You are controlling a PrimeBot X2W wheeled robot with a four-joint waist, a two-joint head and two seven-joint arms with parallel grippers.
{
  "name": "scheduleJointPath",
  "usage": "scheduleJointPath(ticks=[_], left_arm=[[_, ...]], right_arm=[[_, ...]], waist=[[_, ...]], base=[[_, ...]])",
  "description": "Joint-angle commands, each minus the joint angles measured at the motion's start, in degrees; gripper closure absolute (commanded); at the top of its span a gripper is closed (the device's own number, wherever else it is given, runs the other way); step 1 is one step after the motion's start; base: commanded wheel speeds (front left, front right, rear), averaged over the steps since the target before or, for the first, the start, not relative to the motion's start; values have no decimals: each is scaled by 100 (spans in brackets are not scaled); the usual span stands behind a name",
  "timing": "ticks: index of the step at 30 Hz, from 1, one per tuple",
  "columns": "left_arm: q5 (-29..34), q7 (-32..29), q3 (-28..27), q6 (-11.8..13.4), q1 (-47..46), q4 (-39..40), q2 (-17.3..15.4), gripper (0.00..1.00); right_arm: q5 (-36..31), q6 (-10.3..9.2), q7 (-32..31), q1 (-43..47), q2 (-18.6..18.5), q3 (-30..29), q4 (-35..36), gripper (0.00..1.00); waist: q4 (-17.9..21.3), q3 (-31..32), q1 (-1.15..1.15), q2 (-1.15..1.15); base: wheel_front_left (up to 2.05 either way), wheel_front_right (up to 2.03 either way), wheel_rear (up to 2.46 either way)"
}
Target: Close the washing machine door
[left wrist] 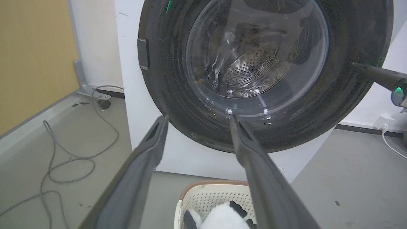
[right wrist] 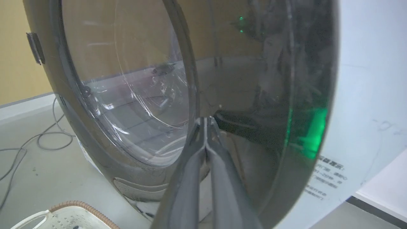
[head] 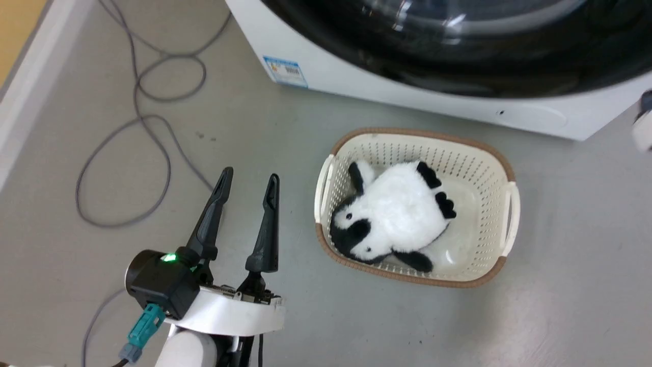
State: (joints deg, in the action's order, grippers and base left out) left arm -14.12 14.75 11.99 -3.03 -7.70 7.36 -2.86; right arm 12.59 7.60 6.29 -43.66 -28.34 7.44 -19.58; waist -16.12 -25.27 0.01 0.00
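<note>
— Grippers first: how is each one held?
— The left gripper (head: 250, 176) is seen at the lower left of the head view, its two dark fingers (head: 210, 219) spread well apart, and nothing is held between them. The right gripper (right wrist: 206, 120) is pressed fully together in its own wrist view, with nothing clamped. Its tips are set at the glossy black ring of the washing machine door (right wrist: 260, 95), where their reflection is met.
— And where is that door found?
— It is spread across the top of the head view and across the upper middle of the left wrist view, lying close over the front of the washing machine (head: 346, 79). The perforated steel drum (left wrist: 251, 65) is seen through the glass centre. Whether the latch is fully caught cannot be told.
— What is seen lower down?
— A cream basket (head: 473, 168) is set on the grey floor (head: 560, 265) at the centre of the head view, just below the machine, with a panda plush (head: 397, 209) lying in it. A grey cable (head: 169, 173) is looped at the upper left.
</note>
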Motion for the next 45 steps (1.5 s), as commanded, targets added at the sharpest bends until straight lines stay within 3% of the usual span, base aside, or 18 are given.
scheduleJointPath(ticks=[1,10,19,27,35,45], left_arm=[[-31,25,5,49,-99,24,-2,0],[-80,25,75,117,-302,-5,-2,0],[-56,25,13,154,-218,-77,-2,0],[-98,25,-421,53,17,-152,-2,0],[-146,25,-905,-47,354,-402,-2,0],[-160,25,-1038,-76,782,-822,-2,0]], right_arm=[[-64,-11,-40,-189,16,-104,-81,100],[-354,-11,-132,-809,122,-350,-535,100],[-340,-11,292,-758,346,-361,-858,100],[-121,-11,718,293,774,-355,-637,100],[-93,-11,842,1723,1381,-774,430,100],[-546,-11,868,3540,2286,-1560,1593,100]], waist=[[-51,-145,-1,0],[-87,-333,-1,0],[56,-17,-1,0],[370,910,-1,0],[732,1633,-1,0],[964,2087,-1,0]], base=[[0,0,0],[0,0,0],[0,0,0],[0,0,0],[0,0,0],[0,0,0]])
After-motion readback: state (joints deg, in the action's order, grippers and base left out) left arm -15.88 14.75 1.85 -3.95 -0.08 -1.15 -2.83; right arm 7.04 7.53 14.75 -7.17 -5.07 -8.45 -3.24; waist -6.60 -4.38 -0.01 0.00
